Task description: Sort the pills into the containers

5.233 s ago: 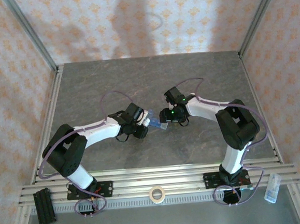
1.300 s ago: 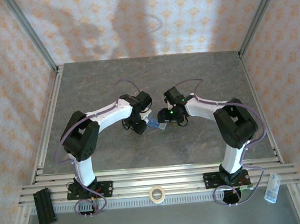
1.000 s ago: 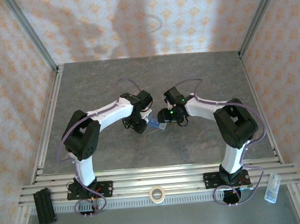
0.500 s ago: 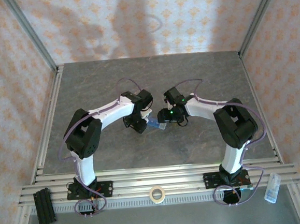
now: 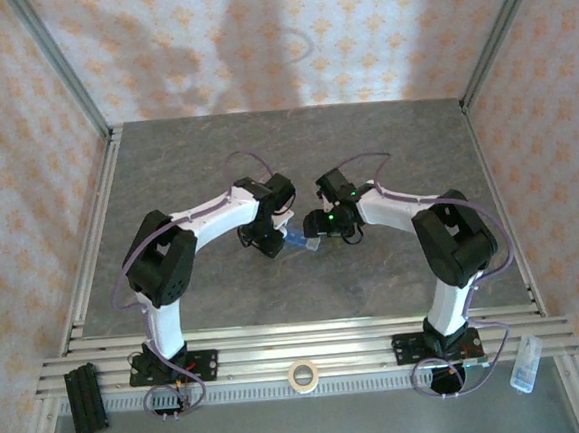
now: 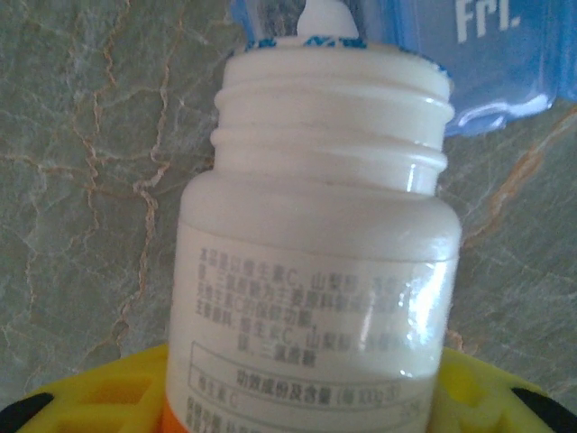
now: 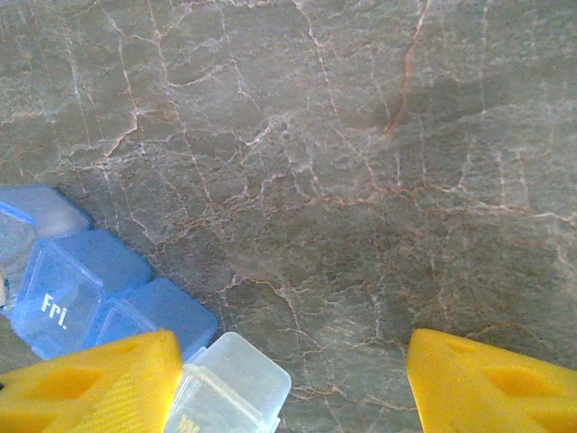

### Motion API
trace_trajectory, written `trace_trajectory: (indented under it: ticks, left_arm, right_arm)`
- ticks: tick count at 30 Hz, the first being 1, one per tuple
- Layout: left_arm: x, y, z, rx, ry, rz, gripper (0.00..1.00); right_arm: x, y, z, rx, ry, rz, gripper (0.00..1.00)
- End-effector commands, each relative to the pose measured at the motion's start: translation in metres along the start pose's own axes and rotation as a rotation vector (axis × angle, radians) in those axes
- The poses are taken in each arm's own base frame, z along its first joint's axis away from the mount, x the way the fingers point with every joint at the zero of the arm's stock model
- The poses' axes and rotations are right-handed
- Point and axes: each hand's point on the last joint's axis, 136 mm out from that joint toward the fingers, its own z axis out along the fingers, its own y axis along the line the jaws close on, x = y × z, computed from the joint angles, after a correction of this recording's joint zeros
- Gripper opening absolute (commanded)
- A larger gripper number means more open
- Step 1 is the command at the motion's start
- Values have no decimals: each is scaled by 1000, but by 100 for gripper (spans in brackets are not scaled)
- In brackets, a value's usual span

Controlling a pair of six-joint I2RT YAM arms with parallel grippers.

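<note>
From above, I see my left end effector (image 5: 268, 240) and right end effector (image 5: 319, 230) facing each other mid-desk (image 5: 384, 139), with the blue strip (image 5: 298, 241) lying flat between them. On the left wrist, the end effector is clamped on an uncapped white bottle (image 6: 315, 271) tipped mouth-first at the strip's open cell next to "Fri.", I reckon so the white pill (image 6: 329, 13) at the lip drops in. On the right wrist, the fingers (image 7: 90, 379) stand apart with bare desk between, one just beside a pale lid (image 7: 236, 379), likely to brace the strip against the pour.
</note>
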Motion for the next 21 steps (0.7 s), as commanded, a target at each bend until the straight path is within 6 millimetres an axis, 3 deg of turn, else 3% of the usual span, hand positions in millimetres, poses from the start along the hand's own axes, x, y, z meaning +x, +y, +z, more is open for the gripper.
trace_trajectory:
  ticks: [1,11,21]
  left_arm:
    - [-6,1,-9,7,-81,-9,0]
    - [-13,-11,1,81,-250,-35,0]
    - [-43,-16,-33,129,-578,-50,0]
  right_arm:
    - [21,-21,12,88,77,8,69]
    - [19,-20,0,90,49,23,74]
    - [13,-26,-31,149,-12,76,80]
